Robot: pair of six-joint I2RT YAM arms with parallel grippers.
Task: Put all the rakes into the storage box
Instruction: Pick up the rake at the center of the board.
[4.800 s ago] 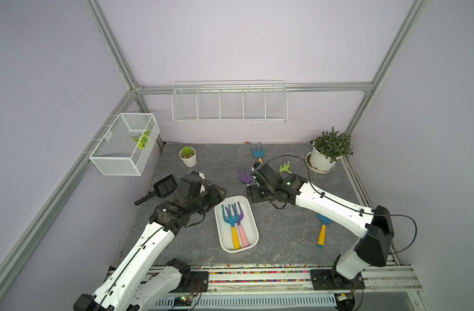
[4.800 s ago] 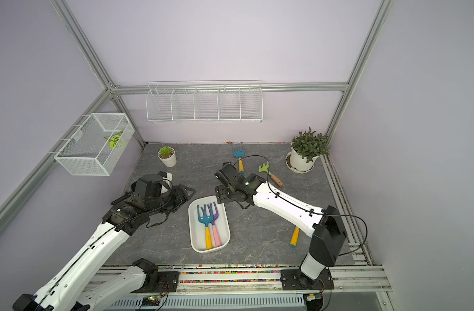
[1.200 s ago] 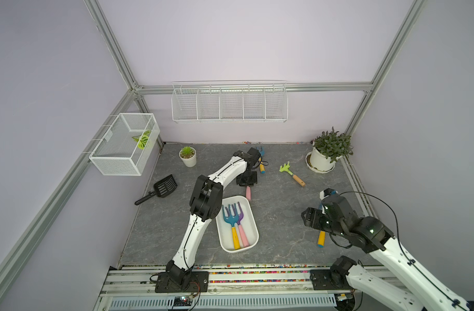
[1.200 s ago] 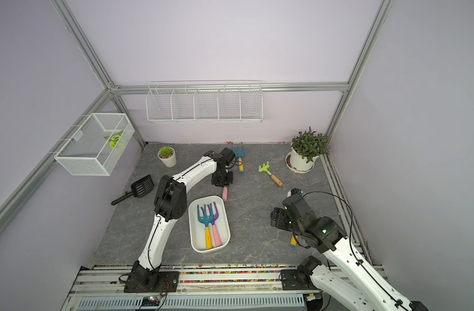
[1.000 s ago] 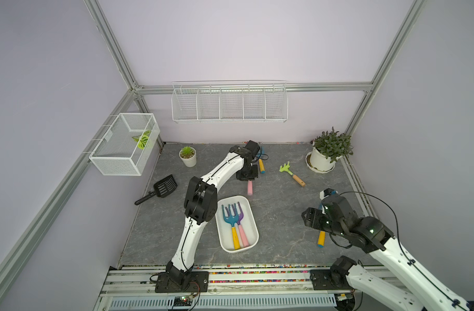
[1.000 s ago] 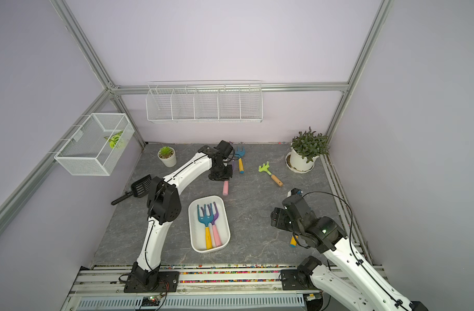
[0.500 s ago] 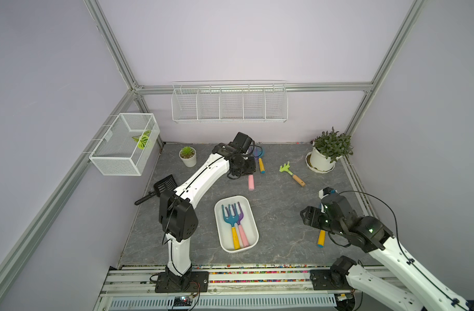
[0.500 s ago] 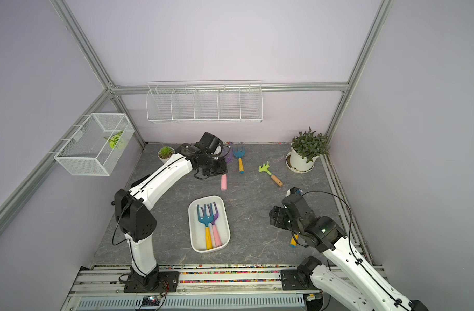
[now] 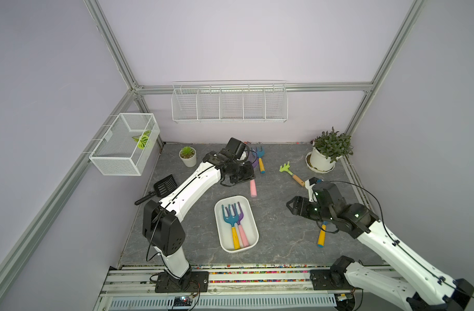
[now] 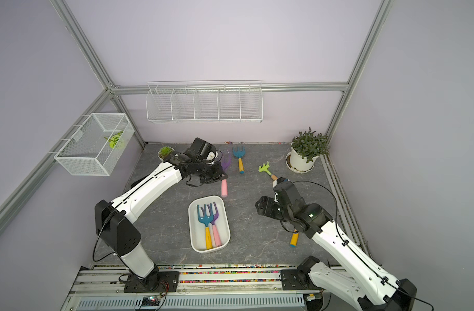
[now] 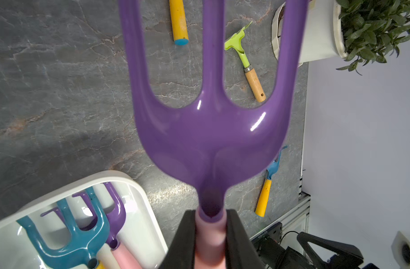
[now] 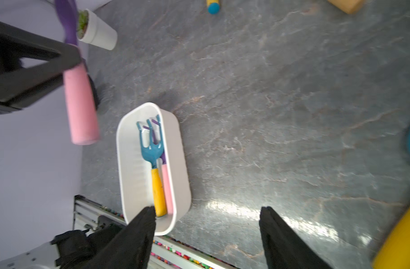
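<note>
My left gripper [image 9: 247, 180] [image 11: 211, 216] is shut on the pink handle of a purple rake [image 9: 253, 161] [image 11: 211, 130], just under its head. That rake hangs off the table, behind the far end of the storage box, pink handle [image 12: 80, 104] pointing down. The storage box [image 9: 218, 215] [image 10: 192, 229] [image 12: 129, 163] is a shallow white tub at the table's middle front. It holds a teal rake with a yellow handle [image 9: 231, 223] and a purple rake with a pink handle. My right gripper [image 9: 292, 207] [image 12: 207, 209] stands open and holds nothing, right of the box.
A teal rake [image 9: 260, 159] lies at the back. A small green rake [image 9: 291, 173] lies right of it. A blue and yellow tool [image 9: 322, 237] lies under my right arm. Around stand a black scoop [image 9: 163, 185], a small pot [image 9: 188, 156], a potted plant [image 9: 328, 150], a wire basket [image 9: 125, 145] and a wire rack [image 9: 229, 103].
Since the oldest frames my right arm has moved away from the purple rake and drawn back right; my left gripper has taken it. In the last second the left elbow swung left.
</note>
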